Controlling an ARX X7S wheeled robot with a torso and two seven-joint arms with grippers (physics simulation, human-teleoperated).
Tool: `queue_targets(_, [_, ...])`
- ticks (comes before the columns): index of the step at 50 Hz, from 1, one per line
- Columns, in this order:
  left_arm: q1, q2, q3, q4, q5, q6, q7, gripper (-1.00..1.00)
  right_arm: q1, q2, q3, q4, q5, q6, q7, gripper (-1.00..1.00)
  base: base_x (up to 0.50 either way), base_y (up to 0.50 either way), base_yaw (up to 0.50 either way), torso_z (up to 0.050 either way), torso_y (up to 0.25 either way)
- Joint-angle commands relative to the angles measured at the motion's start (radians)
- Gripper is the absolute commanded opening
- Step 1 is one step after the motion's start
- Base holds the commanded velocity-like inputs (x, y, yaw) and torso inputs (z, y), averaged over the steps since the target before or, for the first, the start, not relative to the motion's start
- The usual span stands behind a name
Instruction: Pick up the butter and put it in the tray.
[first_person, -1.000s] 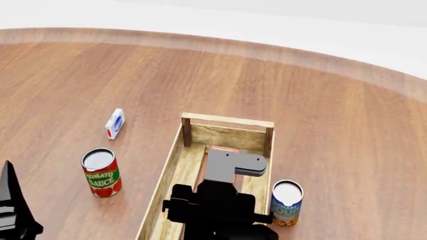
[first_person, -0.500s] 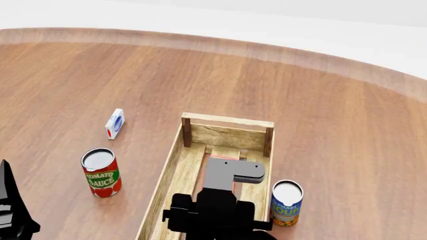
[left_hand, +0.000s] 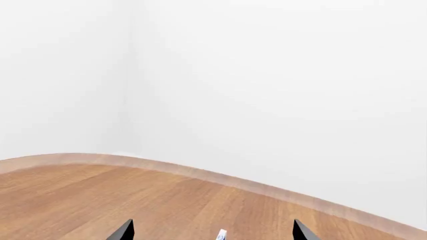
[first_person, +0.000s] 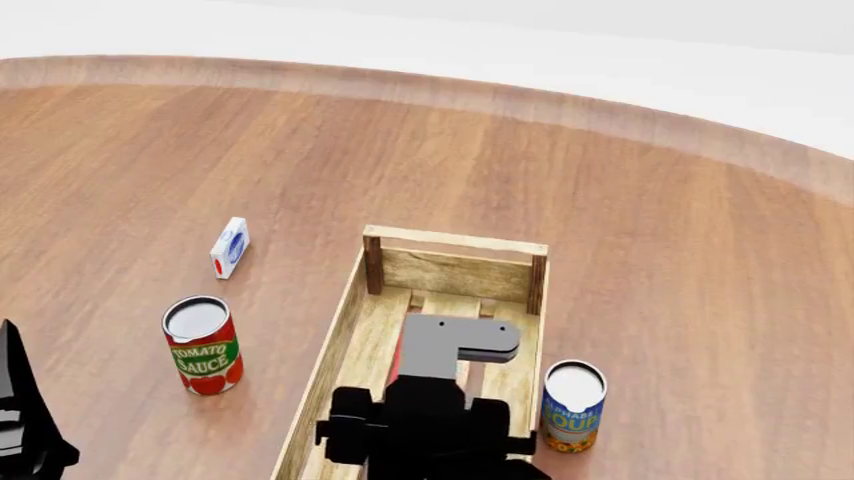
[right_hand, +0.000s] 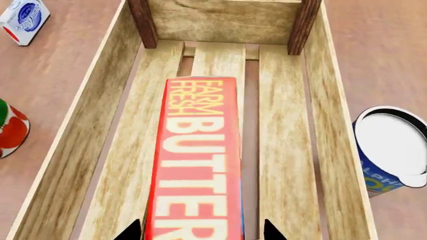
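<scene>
The butter (right_hand: 200, 150), a red-orange box lettered "FARM FRESH BUTTER", lies flat on the slats inside the light-wood tray (right_hand: 227, 20), lengthwise near the middle. My right gripper (right_hand: 200, 232) is open over the butter's near end, with a black fingertip on each side and a small gap to the box. In the head view the right arm covers most of the butter, and only a red sliver (first_person: 396, 352) shows inside the tray (first_person: 454, 241). My left gripper (left_hand: 212, 232) is open and empty, low at the left (first_person: 20, 420).
A small white-blue box (first_person: 230, 247) lies left of the tray. A tomato sauce can (first_person: 202, 345) stands nearer on the left. A blue can (first_person: 574, 405) stands against the tray's right side. The table's curved far edge (first_person: 534, 100) runs across the back.
My right arm has drawn back toward me along the tray, uncovering more of the slats at the far end. The left arm has barely moved.
</scene>
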Motion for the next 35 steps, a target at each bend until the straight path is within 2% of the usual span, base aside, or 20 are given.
queue_targets(1, [0.008,0.018,-0.024,0.016,-0.009,0.017,0.047,1.00,0.014,-0.021,0.032,0.010,-0.060,-0.008,-0.048,1.00,0.00,0.00,0.00,0.000,0.000])
queue_targets(35, [0.005,0.011,-0.016,0.025,-0.015,0.017,0.039,1.00,0.046,-0.020,0.034,-0.050,-0.087,-0.028,-0.040,1.00,0.00,0.00,0.00,0.000,0.000])
